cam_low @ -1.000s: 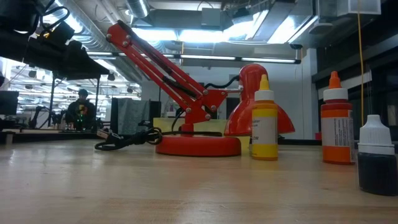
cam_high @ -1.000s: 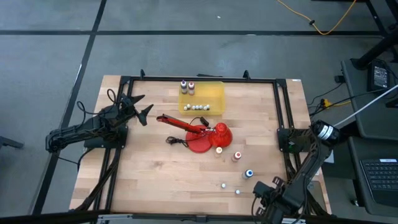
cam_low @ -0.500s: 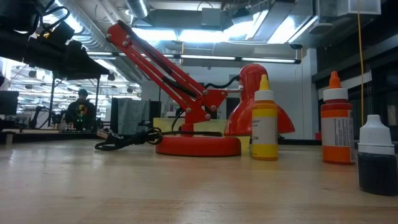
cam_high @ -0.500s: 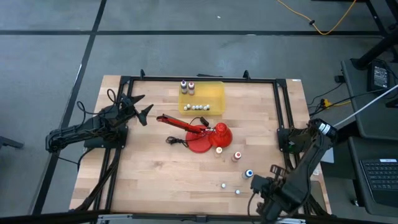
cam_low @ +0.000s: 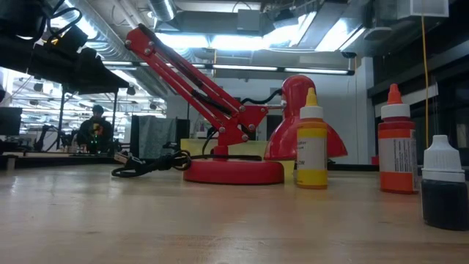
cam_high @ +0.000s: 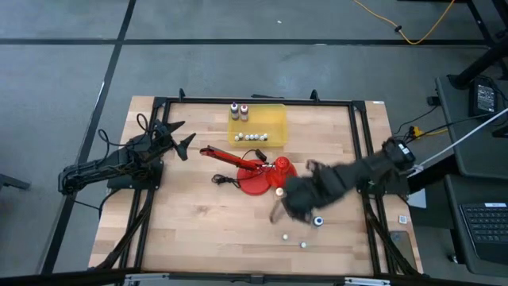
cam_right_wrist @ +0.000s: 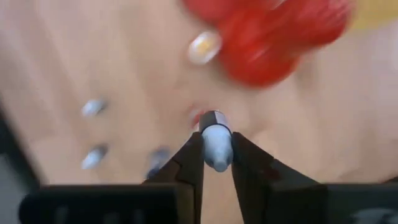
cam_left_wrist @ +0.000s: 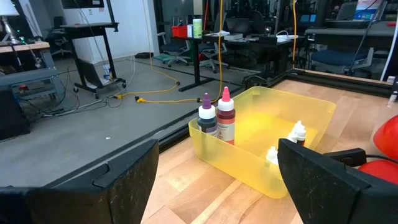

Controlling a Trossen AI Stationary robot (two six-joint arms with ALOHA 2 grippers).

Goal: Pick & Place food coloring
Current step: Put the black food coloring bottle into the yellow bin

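Observation:
Three food coloring bottles stand upright on the table by the red lamp (cam_high: 255,168): yellow (cam_low: 311,147), orange-red (cam_low: 396,143) and blue with a white cap (cam_high: 318,222). Purple (cam_left_wrist: 206,115) and dark red (cam_left_wrist: 226,118) bottles stand in a corner of the yellow bin (cam_high: 274,119). My right gripper (cam_high: 284,205), blurred, hangs pointing down over the table near the yellow bottle, and the arm covers the orange-red one from above. Its fingers (cam_right_wrist: 189,163) stand close together, slightly open; a pale blur shows in the slit between them. My left gripper (cam_high: 178,137) waits open and level at the table's left.
Two small pale-tipped bottles (cam_high: 285,236) (cam_high: 303,245) lie near the front edge, and several more lie in the bin (cam_left_wrist: 292,134). The lamp's folded arm (cam_low: 190,73), base and black cord (cam_low: 150,165) take up the middle. A black frame (cam_high: 357,135) rims the table.
My right arm has swung from the table's near right corner up and toward the middle. It now hangs over the bottles beside the lamp, its wrist rolled as it went. The bottles and lamp stand where they were.

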